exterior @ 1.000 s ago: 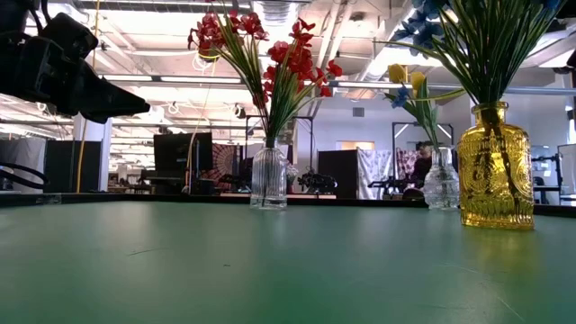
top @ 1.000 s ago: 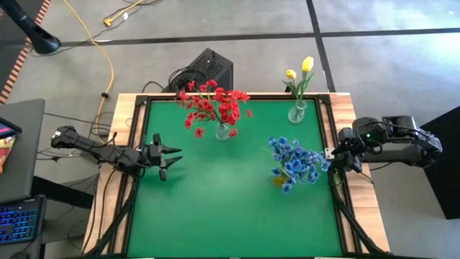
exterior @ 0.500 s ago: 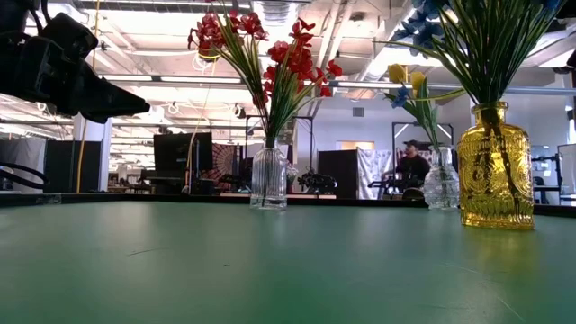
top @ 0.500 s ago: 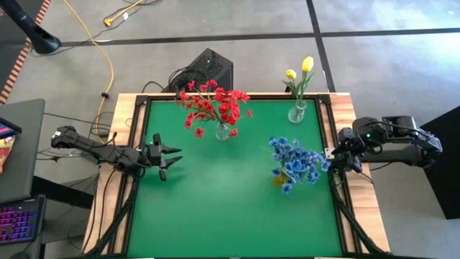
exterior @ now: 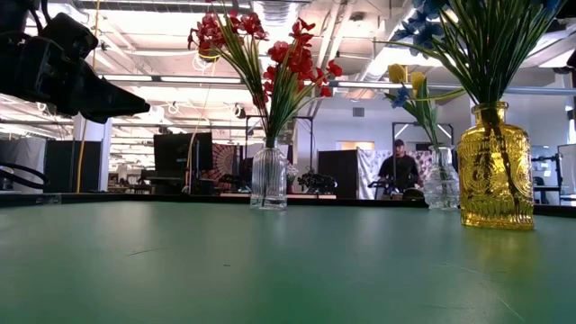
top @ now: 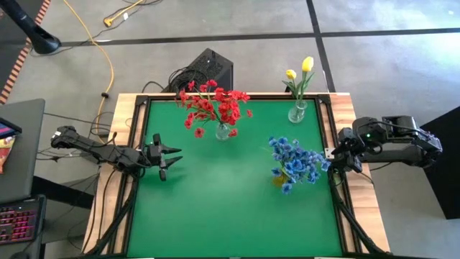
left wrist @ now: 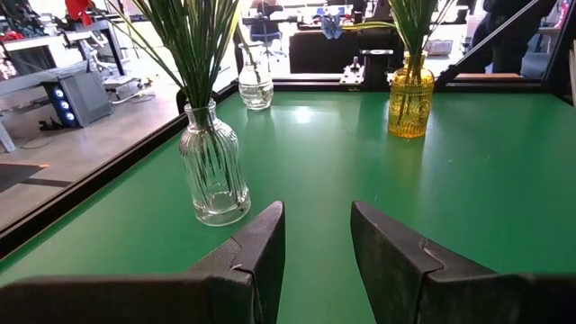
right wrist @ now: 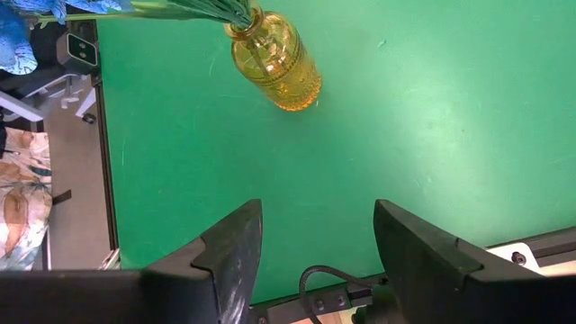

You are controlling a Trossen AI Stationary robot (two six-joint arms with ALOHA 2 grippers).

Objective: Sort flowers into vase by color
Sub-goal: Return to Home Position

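Note:
Red flowers [top: 214,106] stand with their stems in a clear ribbed vase [left wrist: 214,169] near the table's far edge. Blue flowers [top: 296,162] stand in an amber glass vase [right wrist: 275,60] toward the right side. Yellow tulip buds [top: 302,69] stand in a small clear vase [top: 297,112] at the far right corner. My left gripper [top: 171,157] hovers open over the table's left edge, pointing right. My right gripper [top: 332,160] hangs open at the table's right edge, beside the blue flowers.
The green table top [top: 223,208] has free room across its middle and near half. A black box [top: 205,70] with cables sits on the floor beyond the far edge. A person [exterior: 396,167] stands in the room far behind the table.
Both arms and all flowers have stayed still. Only the person in the room behind the table has shifted a little to the left.

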